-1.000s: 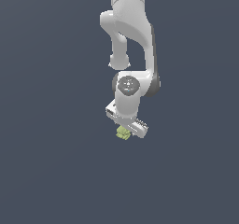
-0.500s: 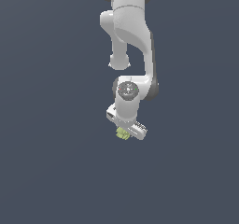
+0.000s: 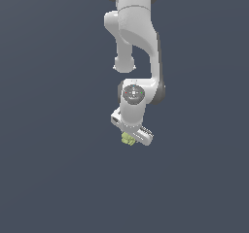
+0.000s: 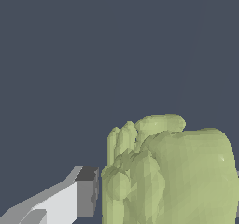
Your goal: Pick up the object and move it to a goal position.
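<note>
You are looking at a plain, dark slate-grey scene with no markings; in the exterior view it fills the whole picture, and whether it is a tabletop or just backdrop cannot be told.

The biggest thing in it is your white robot arm (image 3: 133, 38), which comes in from the top edge of the exterior view and reaches downward through the middle. Its upper link is thick and rounded, with a dark joint at the very top. Lower down sits a round wrist joint (image 3: 133, 94) with a grey cap facing the camera, and below that a short white body that runs nearly straight down.

At the end of the arm is the gripper (image 3: 132, 139), a flat white bar set at a slant. From the exterior view you cannot make out the fingers themselves, since they are very small there.

The object (image 3: 128, 139) is a small yellow-green lump sitting directly under the gripper, touching its lower edge, toward the exterior view's left end of the bar.

In the wrist view the object (image 4: 172, 176) looks large and close, with ridged, knuckle-like bumps along one side and a smoother rounded block on the other. One white finger with a dark grey pad (image 4: 86, 192) sits right against the ridged side. The other finger is hidden at the frame edge, so the fingers appear clamped on the object, though only one contact shows.
</note>
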Available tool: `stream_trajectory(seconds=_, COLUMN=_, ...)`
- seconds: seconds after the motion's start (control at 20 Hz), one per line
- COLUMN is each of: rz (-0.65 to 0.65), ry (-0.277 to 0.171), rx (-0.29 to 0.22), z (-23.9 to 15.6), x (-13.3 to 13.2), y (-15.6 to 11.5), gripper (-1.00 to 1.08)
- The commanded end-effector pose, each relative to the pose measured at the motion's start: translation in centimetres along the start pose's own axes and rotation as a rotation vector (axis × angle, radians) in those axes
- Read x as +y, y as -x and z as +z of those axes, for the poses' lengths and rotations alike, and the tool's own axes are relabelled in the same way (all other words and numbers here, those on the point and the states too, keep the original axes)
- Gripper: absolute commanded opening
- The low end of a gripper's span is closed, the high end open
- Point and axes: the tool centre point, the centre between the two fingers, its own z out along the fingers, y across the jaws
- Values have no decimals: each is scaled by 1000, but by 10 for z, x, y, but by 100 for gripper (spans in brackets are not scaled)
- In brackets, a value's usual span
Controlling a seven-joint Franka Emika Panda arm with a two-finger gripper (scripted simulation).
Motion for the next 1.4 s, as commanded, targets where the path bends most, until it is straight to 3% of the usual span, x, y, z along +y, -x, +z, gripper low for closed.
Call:
stream_trajectory(seconds=0.0, rz=0, ry=0, rx=0, z=-3, x=-2, y=1, gripper=-100)
stream_trajectory(seconds=0.45, rz=0, ry=0, rx=0, z=-48, x=-34, y=24, gripper=-100)
stream_trajectory(seconds=1.35, rz=0, ry=1, rx=1, z=-205, x=-146, y=100, gripper=-100)
